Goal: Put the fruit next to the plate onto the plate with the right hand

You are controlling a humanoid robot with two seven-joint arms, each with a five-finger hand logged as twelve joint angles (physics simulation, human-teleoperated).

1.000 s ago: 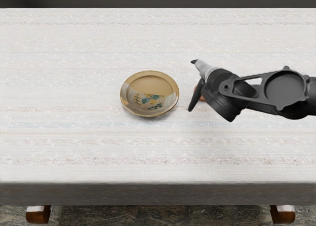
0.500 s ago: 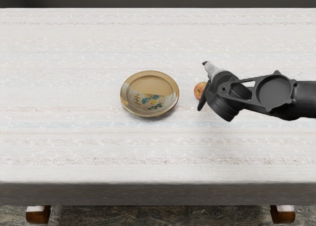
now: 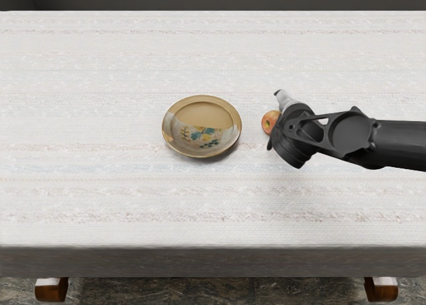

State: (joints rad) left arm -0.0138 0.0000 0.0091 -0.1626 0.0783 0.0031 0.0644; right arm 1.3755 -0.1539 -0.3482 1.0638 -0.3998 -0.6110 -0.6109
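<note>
Just beside plate (image 3: 166,126), roundish fruit (image 3: 267,122), robot hand (image 3: 285,123)

White textured table (image 3: 133,205), brown wooden feet (image 3: 51,288), dark marbled floor (image 3: 213,292)

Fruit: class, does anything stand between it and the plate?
Nothing visible does: only table surface lies between the fruit and the plate. The right hand is at the fruit's other side.

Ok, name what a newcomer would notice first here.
The black right robot hand enters from the picture's right, close beside a small red-orange round fruit. Just left of the fruit, at the middle of the white textured table, sits a gold-rimmed round painted plate.
</note>
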